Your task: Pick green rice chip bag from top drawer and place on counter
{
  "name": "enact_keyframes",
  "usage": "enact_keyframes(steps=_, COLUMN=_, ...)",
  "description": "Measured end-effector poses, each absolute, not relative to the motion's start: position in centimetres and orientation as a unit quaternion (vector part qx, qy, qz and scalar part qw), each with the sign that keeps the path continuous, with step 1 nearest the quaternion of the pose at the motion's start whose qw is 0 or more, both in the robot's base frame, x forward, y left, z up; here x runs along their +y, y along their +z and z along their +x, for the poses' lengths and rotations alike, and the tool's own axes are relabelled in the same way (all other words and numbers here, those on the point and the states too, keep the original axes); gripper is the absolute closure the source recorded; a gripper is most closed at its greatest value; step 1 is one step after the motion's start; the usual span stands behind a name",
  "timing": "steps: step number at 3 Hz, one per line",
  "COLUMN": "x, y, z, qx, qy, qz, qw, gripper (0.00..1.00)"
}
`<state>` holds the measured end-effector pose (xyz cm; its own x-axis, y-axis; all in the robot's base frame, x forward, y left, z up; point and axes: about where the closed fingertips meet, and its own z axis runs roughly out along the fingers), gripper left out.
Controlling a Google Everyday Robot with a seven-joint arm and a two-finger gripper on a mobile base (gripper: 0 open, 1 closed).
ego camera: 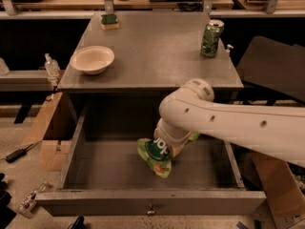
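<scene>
The green rice chip bag (155,156) is crumpled, with its dark round logo facing up, in the middle of the open top drawer (105,166). My white arm reaches in from the right. My gripper (167,146) points down into the drawer right at the bag's upper right part, mostly hidden behind the wrist. A bit of green also shows to the right of the wrist. The grey counter (152,51) lies above and behind the drawer.
On the counter stand a white bowl (92,59) at the left, a green drink can (211,37) at the back right and a sponge (109,21) at the back left. Cardboard boxes (47,128) and a bottle (51,68) are left of the cabinet.
</scene>
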<state>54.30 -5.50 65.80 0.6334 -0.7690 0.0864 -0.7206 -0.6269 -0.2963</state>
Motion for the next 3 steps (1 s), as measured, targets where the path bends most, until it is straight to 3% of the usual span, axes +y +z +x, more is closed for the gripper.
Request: enact_keyframes(steps=3, x=-14.0, y=84.1, z=53.2, qx=0.411, qy=-0.106, qz=-0.887, qw=0.18, gripper=1.0)
